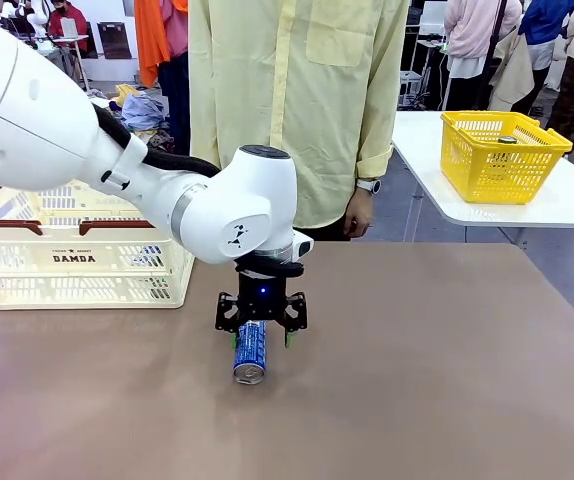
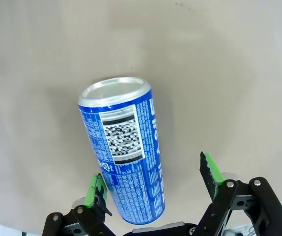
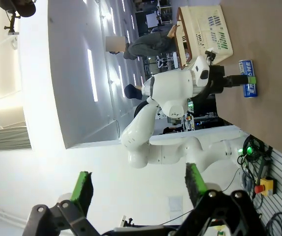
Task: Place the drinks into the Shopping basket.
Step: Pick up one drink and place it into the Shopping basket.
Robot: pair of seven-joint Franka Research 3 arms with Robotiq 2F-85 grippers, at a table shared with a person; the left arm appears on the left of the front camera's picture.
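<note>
Left gripper (image 1: 261,341) spread wide astride lying blue can (image 2: 124,152), QR-style code on label; Shopping basket (image 1: 77,275) reads "DAMDA"; right gripper (image 3: 138,176) spread, empty.

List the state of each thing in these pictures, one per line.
Blue drink can: lying on its side on the brown table, ungripped.
Left end effector: open, straddling the blue drink can.
Right end effector: open, empty.
Shopping basket: upright on the brown table.
Yellow mesh basket: upright on the white table, holding a silver-topped can.

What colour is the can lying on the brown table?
The can is blue with white print, silver top; left wrist view shows it best.
</note>
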